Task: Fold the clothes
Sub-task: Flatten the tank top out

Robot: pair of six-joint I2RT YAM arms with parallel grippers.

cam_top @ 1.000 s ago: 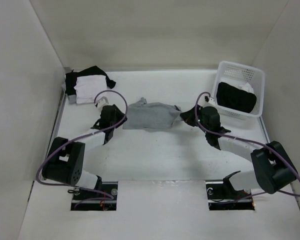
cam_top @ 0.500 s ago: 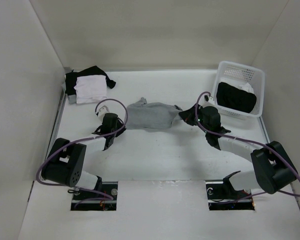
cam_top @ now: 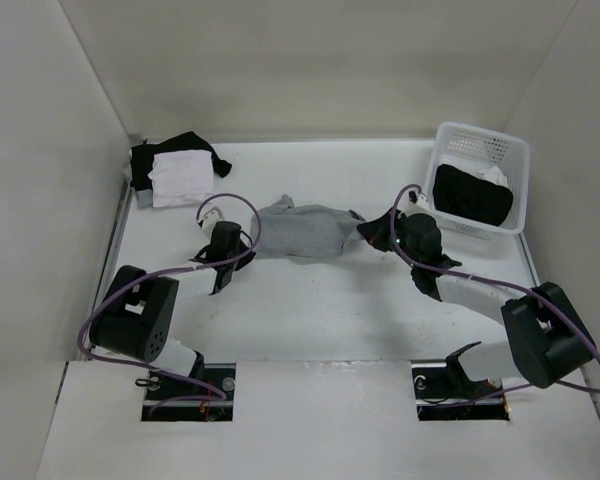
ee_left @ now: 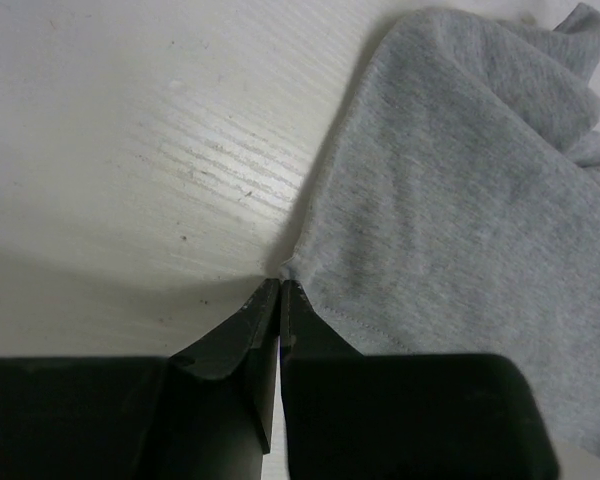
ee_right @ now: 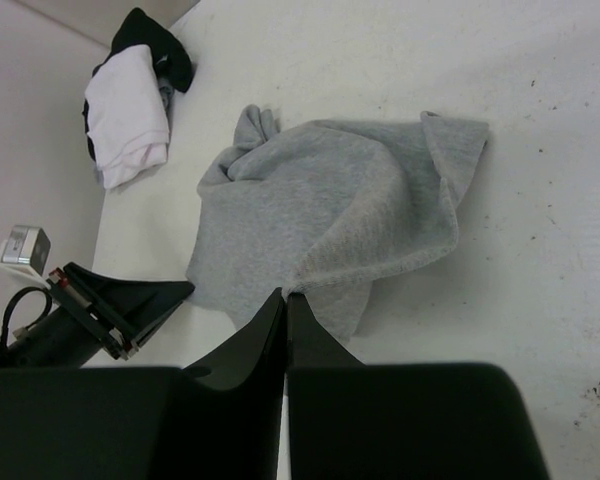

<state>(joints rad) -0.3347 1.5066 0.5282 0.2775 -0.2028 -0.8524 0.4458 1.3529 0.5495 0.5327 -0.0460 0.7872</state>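
Having snapped shut, left hand (ee_left: 280, 287) meets grey T-shirt (ee_left: 460, 200) edge

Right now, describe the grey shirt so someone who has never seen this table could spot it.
On the white table, look midway between the white basket at the far right and the black and white pile at the far left. The shirt lies crumpled there in the open, the only grey garment outside the pile.

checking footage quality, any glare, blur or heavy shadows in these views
Top view: soft even light, sharp, faint shadows only. Left wrist: bright sheen on the table, grey shirt weave crisp. Right wrist: the right gripper is a dark featureless mass, no glare.
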